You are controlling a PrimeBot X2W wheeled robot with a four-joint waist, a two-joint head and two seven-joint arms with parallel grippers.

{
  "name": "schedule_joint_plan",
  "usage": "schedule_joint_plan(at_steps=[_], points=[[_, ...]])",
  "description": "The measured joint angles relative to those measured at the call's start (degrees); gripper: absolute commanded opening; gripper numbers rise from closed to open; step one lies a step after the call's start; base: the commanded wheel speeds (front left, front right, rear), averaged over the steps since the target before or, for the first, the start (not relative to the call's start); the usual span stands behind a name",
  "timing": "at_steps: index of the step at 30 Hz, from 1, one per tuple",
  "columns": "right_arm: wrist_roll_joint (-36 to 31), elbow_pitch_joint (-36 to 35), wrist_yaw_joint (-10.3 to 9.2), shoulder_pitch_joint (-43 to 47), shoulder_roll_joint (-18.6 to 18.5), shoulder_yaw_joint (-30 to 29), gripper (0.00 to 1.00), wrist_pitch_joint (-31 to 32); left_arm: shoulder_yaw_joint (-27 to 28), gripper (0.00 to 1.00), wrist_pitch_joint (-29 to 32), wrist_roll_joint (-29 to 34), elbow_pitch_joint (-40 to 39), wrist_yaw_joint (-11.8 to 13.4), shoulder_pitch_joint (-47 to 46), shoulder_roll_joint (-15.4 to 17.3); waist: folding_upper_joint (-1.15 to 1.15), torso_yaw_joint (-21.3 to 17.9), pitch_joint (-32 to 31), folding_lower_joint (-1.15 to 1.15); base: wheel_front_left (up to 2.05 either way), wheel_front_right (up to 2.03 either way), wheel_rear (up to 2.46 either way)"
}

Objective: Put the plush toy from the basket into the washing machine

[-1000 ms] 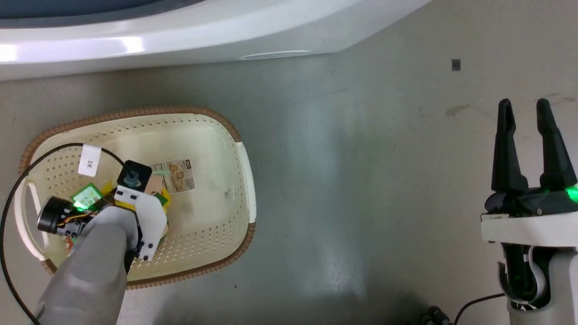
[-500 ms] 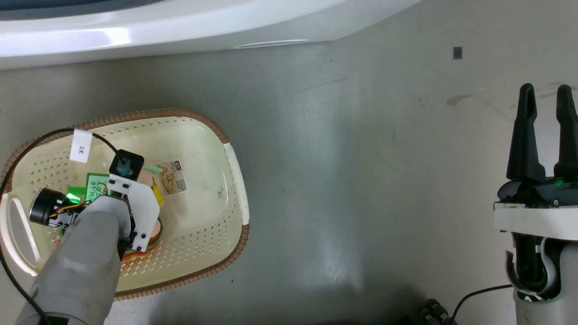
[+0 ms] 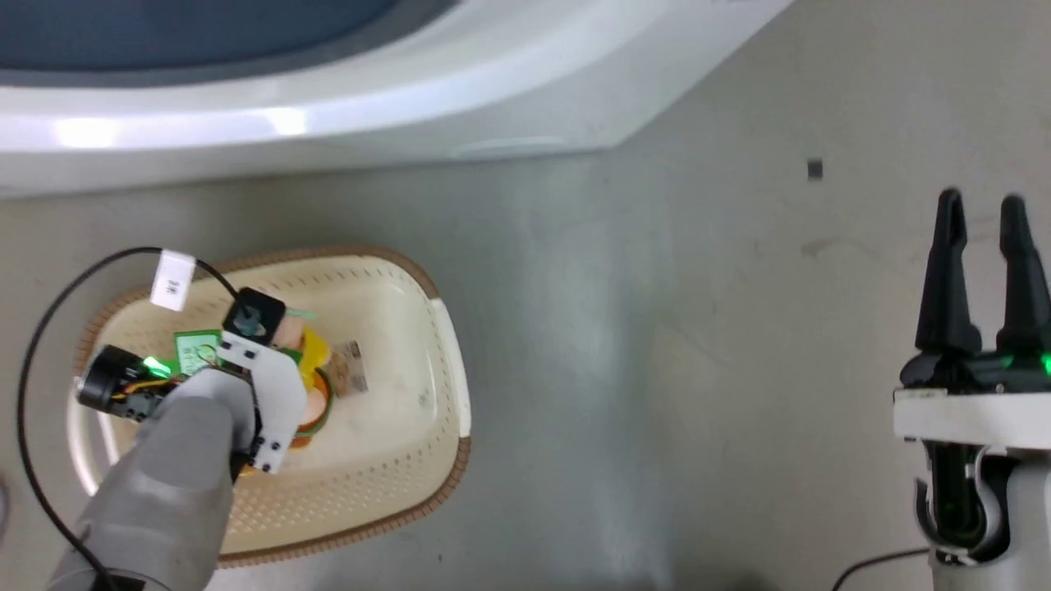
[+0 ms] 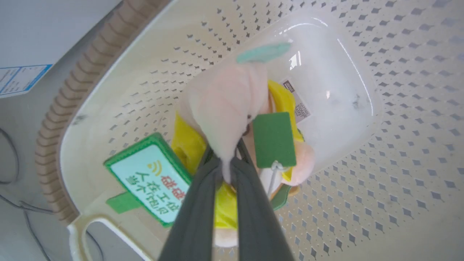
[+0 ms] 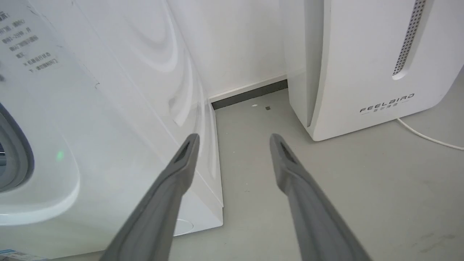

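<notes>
I see a plush toy (image 4: 226, 105) with pale pink head, yellow garment and green tag; the basket (image 3: 369, 492) is cream, dotted with holes, brown-rimmed; the washing machine (image 3: 369, 115) is white.

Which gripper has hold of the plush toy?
The left gripper, shut on the plush toy in the basket; the right gripper stands open and empty.

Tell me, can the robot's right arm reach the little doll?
Probably not: the right gripper hangs open far aside over the floor, while the left gripper is shut on the plush toy over the basket.
</notes>
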Motion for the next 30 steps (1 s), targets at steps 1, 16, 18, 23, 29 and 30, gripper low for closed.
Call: schedule_joint_plan(at_steps=[1,16,18,23,29,30], points=[[-0.02,0.33,0.00,0.46,0.00,-0.04,1.00,-0.01,-0.25,0.00,-0.37,0.00,-0.01,-0.01,0.23,-0.30,0.00,0.23,-0.94,0.00,0.00,0.00,0.00],[-1.20,4.02,0.00,7.53,0.00,-1.47,1.00,-0.01,-1.63,0.00,-9.96,-2.00,0.08,-1.52,7.79,-5.14,0.00,4.11,-15.20,-0.01,0.00,0.00,0.00],[-1.27,4.35,0.00,8.60,0.00,-1.70,1.00,-0.01,-1.68,0.00,-11.71,-2.46,0.08,-1.52,8.97,-5.67,0.00,4.68,-17.08,-0.01,0.00,0.00,0.00],[-1.74,5.00,0.00,11.78,0.00,-2.27,1.00,-0.01,-1.44,0.00,-14.67,-3.88,-0.56,-1.48,11.47,-7.28,0.00,6.20,-21.86,-0.01,0.00,0.00,0.00],[-2.13,5.28,0.00,14.82,0.00,-2.88,1.00,-0.01,-0.88,0.00,-15.69,-5.21,-4.42,-1.08,14.17,-8.13,0.00,8.31,-27.25,-0.01,0.00,0.00,0.00],[-2.13,5.33,0.00,15.21,0.00,-2.88,1.00,-0.01,-0.82,0.00,-15.86,-5.46,-5.37,-0.98,14.69,-8.13,0.00,8.68,-28.09,-0.01,0.00,0.00,0.00]])
